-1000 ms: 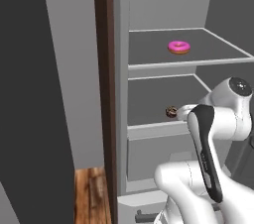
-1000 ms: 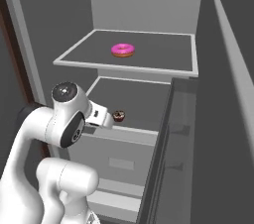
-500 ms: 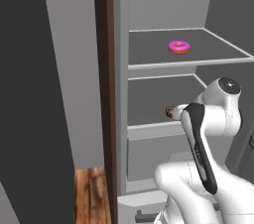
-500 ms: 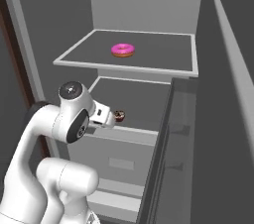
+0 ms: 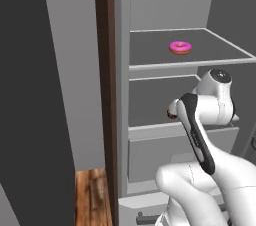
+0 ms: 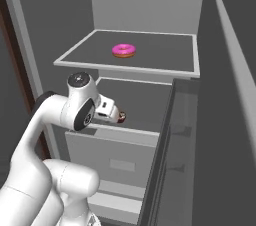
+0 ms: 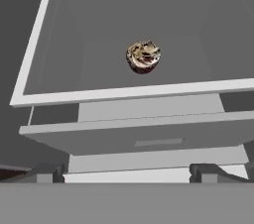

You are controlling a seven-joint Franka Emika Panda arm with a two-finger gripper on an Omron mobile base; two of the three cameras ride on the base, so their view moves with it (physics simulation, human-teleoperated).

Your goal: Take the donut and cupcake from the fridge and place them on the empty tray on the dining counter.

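Gripper (image 7: 127, 171) jaws are spread wide — nothing is held — and aimed at the cupcake (image 7: 143, 57) on the fridge (image 6: 150, 0) shelf below the donut (image 6: 124, 50).

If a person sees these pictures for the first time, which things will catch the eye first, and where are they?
The bright pink donut stands out most, lying alone on the upper grey shelf of the open fridge. Next is the white arm, its gripper reaching toward the shelf below with jaws wide open. There the small brownish cupcake sits near the front edge of the shelf, above the drawer, not yet touched.
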